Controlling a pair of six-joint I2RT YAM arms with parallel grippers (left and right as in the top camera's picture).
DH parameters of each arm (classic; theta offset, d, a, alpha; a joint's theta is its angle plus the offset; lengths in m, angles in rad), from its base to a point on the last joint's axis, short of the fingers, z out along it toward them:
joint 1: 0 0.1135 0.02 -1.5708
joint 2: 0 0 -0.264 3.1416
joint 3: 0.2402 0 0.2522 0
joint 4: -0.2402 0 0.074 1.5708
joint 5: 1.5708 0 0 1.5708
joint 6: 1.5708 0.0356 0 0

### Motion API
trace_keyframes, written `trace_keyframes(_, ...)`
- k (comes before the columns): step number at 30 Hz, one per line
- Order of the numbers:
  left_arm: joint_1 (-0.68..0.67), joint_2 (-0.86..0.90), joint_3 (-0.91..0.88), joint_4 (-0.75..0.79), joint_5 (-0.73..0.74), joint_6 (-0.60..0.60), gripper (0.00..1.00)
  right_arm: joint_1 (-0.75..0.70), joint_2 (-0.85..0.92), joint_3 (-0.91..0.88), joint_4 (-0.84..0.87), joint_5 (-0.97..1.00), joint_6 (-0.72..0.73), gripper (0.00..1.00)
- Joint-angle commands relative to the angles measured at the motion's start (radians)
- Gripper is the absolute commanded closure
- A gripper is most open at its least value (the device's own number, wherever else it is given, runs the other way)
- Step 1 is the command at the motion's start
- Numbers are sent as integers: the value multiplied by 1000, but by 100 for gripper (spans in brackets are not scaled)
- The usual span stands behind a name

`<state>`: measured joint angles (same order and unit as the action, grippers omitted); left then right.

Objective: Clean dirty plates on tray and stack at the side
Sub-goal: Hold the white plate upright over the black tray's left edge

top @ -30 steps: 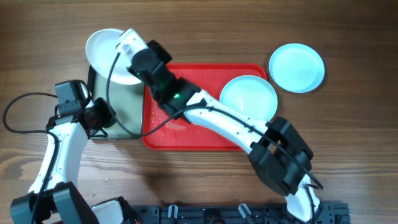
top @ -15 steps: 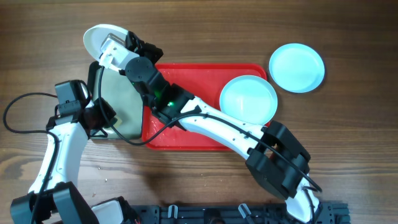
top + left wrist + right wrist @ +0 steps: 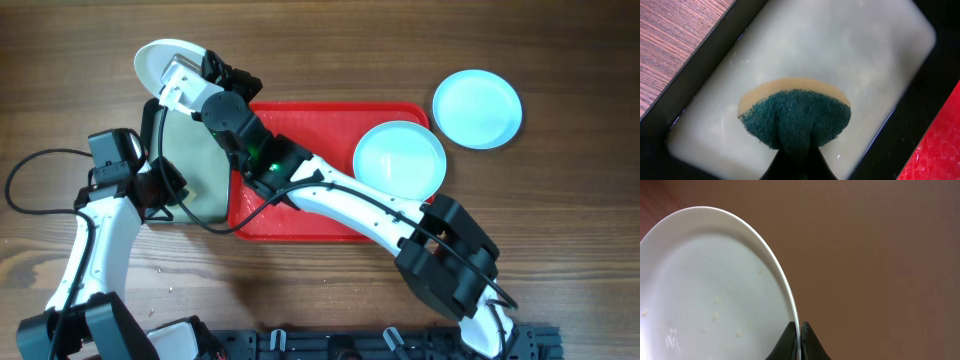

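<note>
Red plastic marks the overhead view: the red tray [image 3: 335, 118] lies mid-table on a wooden table [image 3: 560, 220]. One aqua plate [image 3: 400, 160] rests flat at the tray's right end, probably waiting to be cleaned. A second aqua plate [image 3: 478, 108] lies off the tray on the bare table just past its far right corner, likely the start of the side stack. Left of the red tray sits a smaller black-rimmed tray [image 3: 150, 120] with a pale inside. The right arm reaches across the red tray, and the right tool [image 3: 182, 74] holds the white plate [image 3: 158, 60] tipped up over the small tray's far end, toward the table's far left. This probably lets dirt drop into that tray rather than onto the table. The left tool [image 3: 165, 190] sits at the small tray's near left side.

Left wrist view: the left tool [image 3: 795, 152] is clamped tight on a sponge [image 3: 795, 115], its green scouring face toward the camera and a tan layer behind. The sponge hangs over the pale inside of the black-rimmed tray [image 3: 695, 70], seemingly ready for scrubbing. A corner of the red tray [image 3: 942, 150] shows at lower right.

Right wrist view: the right tool [image 3: 799, 332] is pinched narrow on the thin rim of the white plate [image 3: 705, 270]. That edge grip leaves the plate's face clear for the sponge. Small pale specks [image 3: 715, 316] dot that face, so it looks not yet cleaned.
</note>
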<state>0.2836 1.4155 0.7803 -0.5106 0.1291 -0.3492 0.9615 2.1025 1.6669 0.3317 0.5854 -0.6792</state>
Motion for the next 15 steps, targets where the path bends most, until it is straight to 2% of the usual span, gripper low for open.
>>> trace_keyframes(1,5,4,-8,6,12,-2,96,6,4,20,12,20,19,96)
trace_keyframes(15,5,4,-8,7,13,-2,96,6,4,20,-7,19,69,96)
